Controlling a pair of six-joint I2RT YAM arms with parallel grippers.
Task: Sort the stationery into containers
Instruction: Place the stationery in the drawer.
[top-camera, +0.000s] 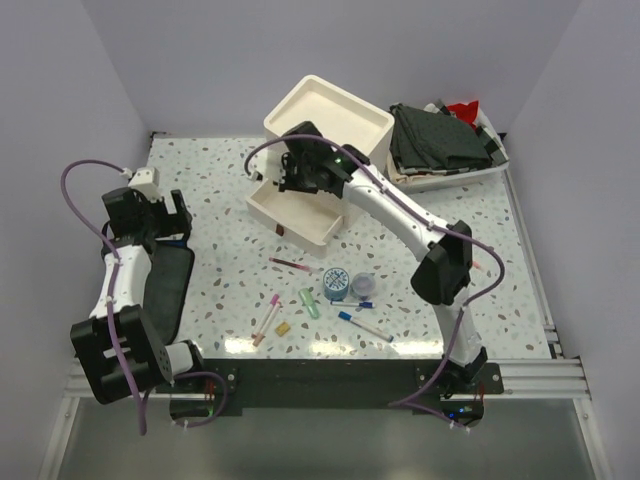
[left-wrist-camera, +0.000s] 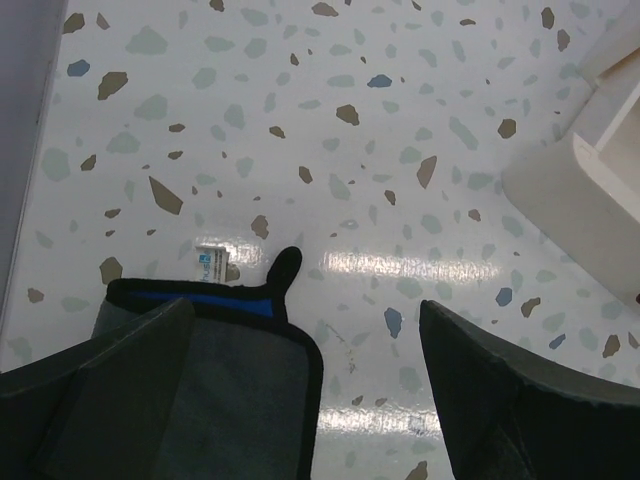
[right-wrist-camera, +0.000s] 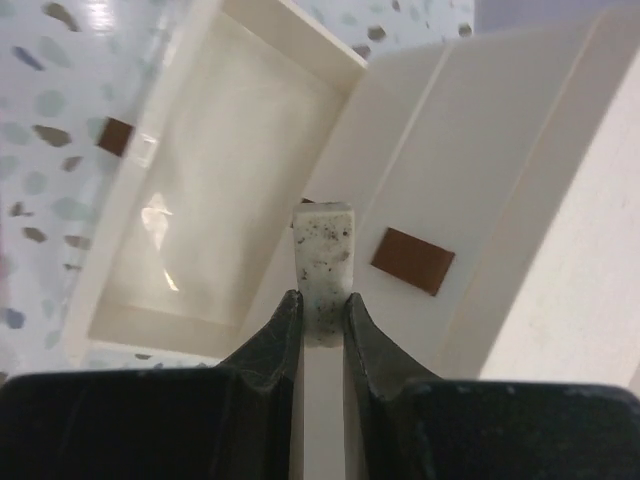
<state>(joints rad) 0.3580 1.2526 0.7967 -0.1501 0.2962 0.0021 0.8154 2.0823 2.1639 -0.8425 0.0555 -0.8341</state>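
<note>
One drawer (top-camera: 300, 212) of the white cabinet (top-camera: 335, 120) is pulled out. The right claw (right-wrist-camera: 322, 305) hangs over it, pinching a small white speckled piece (right-wrist-camera: 322, 250), possibly an eraser. It is held fingers-down above the open box, so a release should drop the piece straight in; that's a judgement. The drawer looks bare inside.

The left claw (left-wrist-camera: 300, 400) is spread wide with nothing in it. It sits over the table (left-wrist-camera: 300, 120) at the left side, well apart from the pile, likely to keep clear of the right arm's reach.

The other stationery lies on the table between the arm bases and the cabinet:
- maroon pen (top-camera: 292, 264)
- blue tape rolls (top-camera: 336, 283), near each other
- green piece (top-camera: 310, 303)
- pink pen (top-camera: 270, 315)
- tan piece (top-camera: 282, 328)
- white pens (top-camera: 365, 326) with blue caps

The task looks early.

What each view adds:
- **Overhead:** gives the layout and the pile, but the right wrist hides the fingertips and the piece, so the grip can't be read there. Only this view shows the tray (top-camera: 455, 180) of dark fabric at the far right.
- **Right wrist:** shows the pinch, the drawer interior and the brown handles (right-wrist-camera: 412, 260).
- **Left wrist:** shows the spread fingers and a dark cloth (left-wrist-camera: 230, 380) with a blue edge below them. A cabinet corner is at its right edge.
</note>
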